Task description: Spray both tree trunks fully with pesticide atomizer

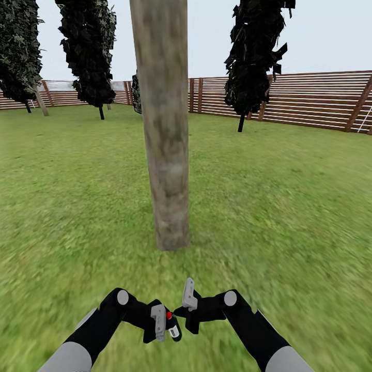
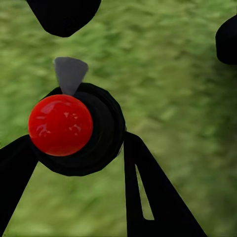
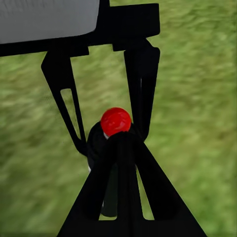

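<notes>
A thick, mottled grey-brown tree trunk [image 1: 165,155] rises from the lawn straight ahead, a short way beyond my arms. Its crown is above the head view. My left gripper [image 1: 166,326] is shut on the pesticide atomizer [image 1: 170,318], a small black body with a round red cap [image 2: 61,124] and a grey tip [image 2: 69,74]. The black fingers [image 2: 148,187] clasp it from both sides. My right gripper [image 1: 181,312] is shut, its fingertips close beside the atomizer [image 3: 116,121], and whether they touch it I cannot tell.
Green lawn [image 1: 289,206] spreads all around the trunk. Dark narrow cypresses [image 1: 256,57] [image 1: 90,51] stand farther back. A brown slat fence [image 1: 310,98] closes the garden behind them. A second pale trunk [image 1: 41,101] leans at the far back left.
</notes>
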Available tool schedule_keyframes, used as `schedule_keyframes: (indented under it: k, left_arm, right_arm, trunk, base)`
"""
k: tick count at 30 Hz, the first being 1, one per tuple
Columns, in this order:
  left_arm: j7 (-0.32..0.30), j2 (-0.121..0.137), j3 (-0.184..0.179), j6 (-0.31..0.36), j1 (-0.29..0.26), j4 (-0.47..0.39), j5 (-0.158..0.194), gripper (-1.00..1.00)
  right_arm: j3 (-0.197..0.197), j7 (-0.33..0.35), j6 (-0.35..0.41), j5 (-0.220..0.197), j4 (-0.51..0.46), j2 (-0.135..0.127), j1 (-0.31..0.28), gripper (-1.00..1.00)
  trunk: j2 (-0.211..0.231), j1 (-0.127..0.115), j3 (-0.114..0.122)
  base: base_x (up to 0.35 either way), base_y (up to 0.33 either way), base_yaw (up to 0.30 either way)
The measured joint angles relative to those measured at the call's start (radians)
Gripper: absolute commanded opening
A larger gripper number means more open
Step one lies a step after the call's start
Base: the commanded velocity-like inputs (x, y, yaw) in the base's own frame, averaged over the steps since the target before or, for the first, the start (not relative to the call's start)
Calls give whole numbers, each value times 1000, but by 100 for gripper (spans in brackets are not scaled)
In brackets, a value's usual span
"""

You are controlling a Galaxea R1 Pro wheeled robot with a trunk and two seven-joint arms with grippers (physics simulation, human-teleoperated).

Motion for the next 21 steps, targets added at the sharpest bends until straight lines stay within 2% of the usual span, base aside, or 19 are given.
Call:
schedule_keyframes:
  k: [21]
  left_arm:
    - [0,-8,-2,-3,1,-3,2,-100]
  right_arm:
    - [-1,0,0,0,0,-2,0,-100]
  trunk:
    - [0,0,0]
  base:
    - [0,0,0]
